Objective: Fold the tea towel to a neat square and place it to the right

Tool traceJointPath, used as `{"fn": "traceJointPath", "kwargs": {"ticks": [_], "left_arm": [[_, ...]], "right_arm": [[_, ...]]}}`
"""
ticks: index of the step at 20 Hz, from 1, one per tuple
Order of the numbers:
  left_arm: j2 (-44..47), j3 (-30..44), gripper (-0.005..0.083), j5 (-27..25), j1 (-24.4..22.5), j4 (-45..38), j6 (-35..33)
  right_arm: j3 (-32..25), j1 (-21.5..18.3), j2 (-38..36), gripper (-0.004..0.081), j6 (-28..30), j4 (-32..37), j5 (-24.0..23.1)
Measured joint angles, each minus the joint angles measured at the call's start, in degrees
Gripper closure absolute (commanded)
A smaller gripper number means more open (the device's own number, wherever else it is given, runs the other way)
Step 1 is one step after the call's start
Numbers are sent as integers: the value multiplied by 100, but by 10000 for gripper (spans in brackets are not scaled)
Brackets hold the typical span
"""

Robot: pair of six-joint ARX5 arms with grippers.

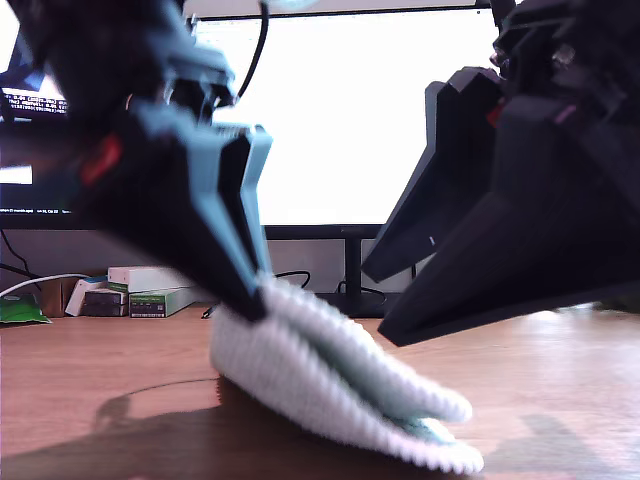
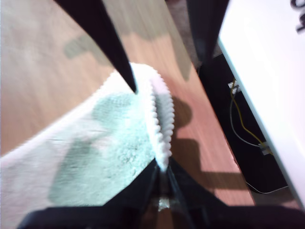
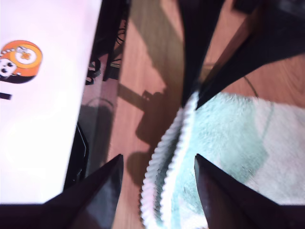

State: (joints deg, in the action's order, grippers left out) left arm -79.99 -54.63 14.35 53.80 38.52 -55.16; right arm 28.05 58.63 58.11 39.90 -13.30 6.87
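Near six o'clock in the exterior view, the tea towel (image 1: pixel 330 385) lies doubled on the bench (image 1: pixel 90 380), its ribbed edge pinched tight in my first tool (image 2: pixel 159 174). My second tool (image 3: pixel 157 167) gapes wide around that edge, gripping nothing. I'd align both layers before clamping, or the square may skew.

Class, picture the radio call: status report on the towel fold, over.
First tool shut on tea towel edge, edge raised. Second tool open, straddling the ribbed edge. No obstruction seen on desk.
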Motion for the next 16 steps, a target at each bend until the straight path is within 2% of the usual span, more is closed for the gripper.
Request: {"fn": "traceJointPath", "kwargs": {"ticks": [4, 7, 10, 12, 16], "left_arm": [[0, -372, 797, 118, 0, 188, 140], [0, -378, 797, 122, 0, 378, 212], [0, -378, 797, 122, 0, 450, 236], [0, -378, 797, 122, 0, 501, 238], [0, -378, 797, 122, 0, 522, 273]], "right_arm": [[0, -2, 391, 332, -90, 59, -271], [0, -2, 737, 329, -186, 278, -656], [0, -4, 905, 335, -398, 319, -748], [0, -4, 973, 407, -422, 321, -750], [0, -4, 1040, 652, -669, 323, -750]]}}
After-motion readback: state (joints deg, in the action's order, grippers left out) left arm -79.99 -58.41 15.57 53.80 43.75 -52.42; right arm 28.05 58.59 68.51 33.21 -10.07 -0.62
